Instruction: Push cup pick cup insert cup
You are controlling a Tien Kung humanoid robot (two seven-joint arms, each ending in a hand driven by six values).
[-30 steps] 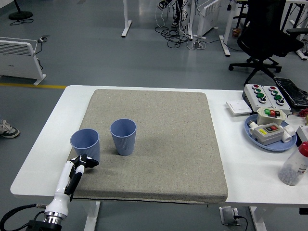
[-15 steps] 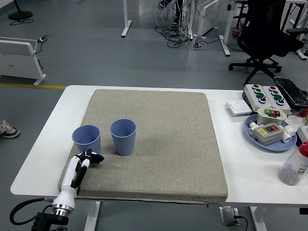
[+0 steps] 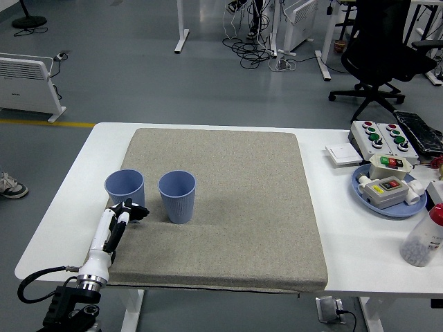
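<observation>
Two light blue ribbed cups stand upright on the grey mat (image 3: 228,173). The left cup (image 3: 124,188) is at the mat's left edge and the right cup (image 3: 177,196) is a short gap beside it. My left hand (image 3: 129,211) comes up from the lower left, its curled fingers pressed against the near lower side of the left cup, not wrapped around it. The right arm is out of view.
At the table's right stand a blue tray (image 3: 363,190) with switch boxes, a button box (image 3: 382,137), a white plate (image 3: 342,154) and a bottle (image 3: 426,237). The white table (image 3: 76,180) shows left of the mat. A black chair (image 3: 384,55) stands behind.
My left hand has moved forward and slightly right along the mat's left edge, and the left cup has slid away from me and a little toward the right cup.
</observation>
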